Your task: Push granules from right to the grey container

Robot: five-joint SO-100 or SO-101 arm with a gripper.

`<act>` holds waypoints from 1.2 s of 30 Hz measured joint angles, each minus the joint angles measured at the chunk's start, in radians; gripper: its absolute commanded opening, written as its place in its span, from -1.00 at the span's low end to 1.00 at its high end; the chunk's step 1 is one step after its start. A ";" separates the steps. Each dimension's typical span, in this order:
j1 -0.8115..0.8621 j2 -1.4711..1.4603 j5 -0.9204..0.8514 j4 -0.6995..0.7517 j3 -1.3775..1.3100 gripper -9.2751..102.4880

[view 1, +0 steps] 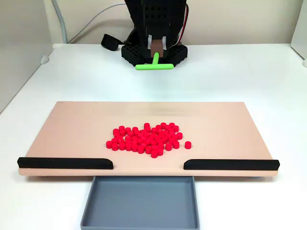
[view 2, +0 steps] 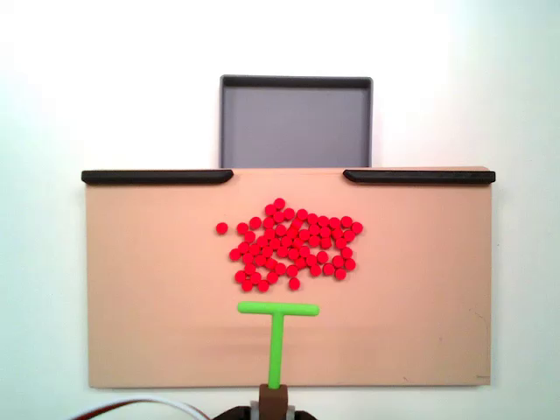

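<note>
Granules (view 1: 146,139) clustered at centre of the board (view 1: 67,129) in a fixed view, one bead slightly apart at the cluster's right; in the other fixed view cluster (view 2: 293,245) sits just below frame centre, one stray at its left. Tray (view 1: 141,201) at bottom centre, butted to the board's near edge at the gap between two black strips (view 1: 64,163); tray looks bare. Gripper (view 1: 156,53) at top centre, clamped on the stem of the green stick (view 2: 278,337); crossbar hangs in the air, apart from the cluster.
</note>
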 measured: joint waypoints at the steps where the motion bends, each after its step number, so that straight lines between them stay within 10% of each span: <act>1: 0.000 0.000 0.000 0.000 0.000 -0.84; 36: 0.038 -0.060 -0.086 -0.012 0.000 -0.84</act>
